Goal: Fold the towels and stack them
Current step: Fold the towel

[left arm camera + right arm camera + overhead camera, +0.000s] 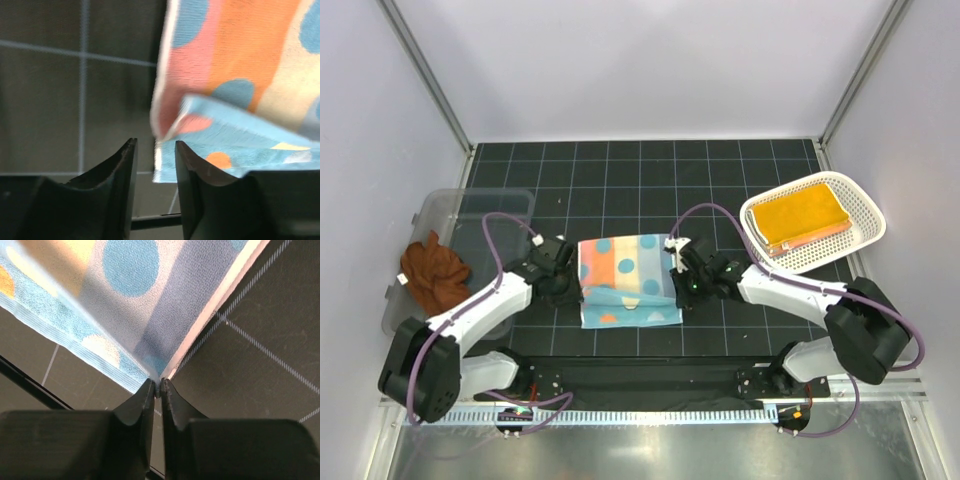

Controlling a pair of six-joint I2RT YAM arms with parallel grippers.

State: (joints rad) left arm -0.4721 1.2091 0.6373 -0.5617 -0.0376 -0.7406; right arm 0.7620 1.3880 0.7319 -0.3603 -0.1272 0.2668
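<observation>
A pastel striped towel (625,275) with blue polka dots lies partly folded on the dark mat between the arms, its light blue layer showing along the near edge. My right gripper (678,280) is shut on the towel's right corner, which is pinched at the fingertips in the right wrist view (159,385), with the towel (130,270) hanging beyond. My left gripper (572,280) is open at the towel's left edge. In the left wrist view (155,150) the towel (240,65) shows just past the parted jaws, not held.
A rust-brown towel (435,270) lies crumpled in the clear plastic bin (450,205) at the left. A folded yellow-orange towel (805,215) sits in the white perforated basket (868,215) at the right. White walls enclose the gridded mat.
</observation>
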